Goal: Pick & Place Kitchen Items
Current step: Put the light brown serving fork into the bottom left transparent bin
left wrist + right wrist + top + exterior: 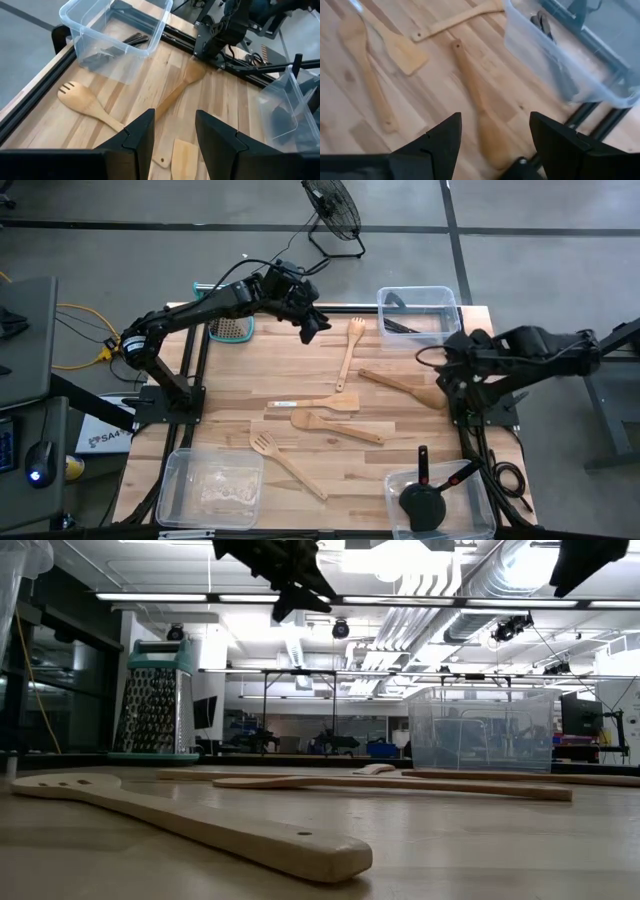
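Two dark arms hang over the table (pixel 230 395), neither gripping anything. The left gripper (pixel 310 325) is stretched from its base at the left edge toward the far middle, raised above the boards, its fingers (pixel 142 135) spread apart with nothing between them. The right gripper (pixel 447 365) is folded close to its base at the right edge, above the bowl end of a wooden spoon (pixel 405 386); its fingers (pixel 440 140) stand wide and empty.

Five pale wooden utensils lie flat on the table's middle — a forked spoon (pixel 350 348) on the far side, the wooden spoon near the right edge, a flat spatula (pixel 315 404) and a rounded spatula (pixel 335 426) just beside each other at centre, and a slotted turner (pixel 285 461) nearer the front. Open bare wood lies around them.

Clear plastic bins sit at three corners: the far bin (pixel 415 310) holds thin black tools (pixel 112 45), the near-right bin (pixel 440 500) holds black pans (pixel 422 498), and the near-left bin (pixel 210 488) is at the front left. A metal box grater (pixel 155 705) with a teal top stands at the far left.
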You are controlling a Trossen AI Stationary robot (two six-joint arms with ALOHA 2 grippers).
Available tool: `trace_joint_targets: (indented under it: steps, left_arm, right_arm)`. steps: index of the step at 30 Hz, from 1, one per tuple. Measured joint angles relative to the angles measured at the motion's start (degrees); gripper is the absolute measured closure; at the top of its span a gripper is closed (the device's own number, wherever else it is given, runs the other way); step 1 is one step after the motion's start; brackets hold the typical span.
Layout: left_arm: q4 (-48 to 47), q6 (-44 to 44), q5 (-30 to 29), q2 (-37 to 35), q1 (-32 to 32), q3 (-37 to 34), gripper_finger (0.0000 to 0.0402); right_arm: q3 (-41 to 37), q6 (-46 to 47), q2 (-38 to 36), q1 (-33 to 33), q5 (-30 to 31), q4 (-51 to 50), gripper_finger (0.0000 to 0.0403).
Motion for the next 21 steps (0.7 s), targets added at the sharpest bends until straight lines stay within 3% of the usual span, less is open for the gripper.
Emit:
trace_joint_targets:
  steps: [7,12,21]
  left_arm:
    - [-4.0,-0.3,0.0,0.0,0.0,0.0,0.0263]
    - [-7.5,-1.4,0.1,0.0,0.0,0.0,0.0263]
    - [-10.8,-1.2,0.1,0.0,-0.9,0.0,0.0263]
  right_arm:
    - [0.0,-15.8,-0.1,-8.3,-4.1,7.6,0.0177]
    - [0.0,-26.8,0.6,-14.5,-11.4,17.4,0.0177]
    - [0.0,-38.8,5.5,-23.8,-20.1,22.3,0.0177]
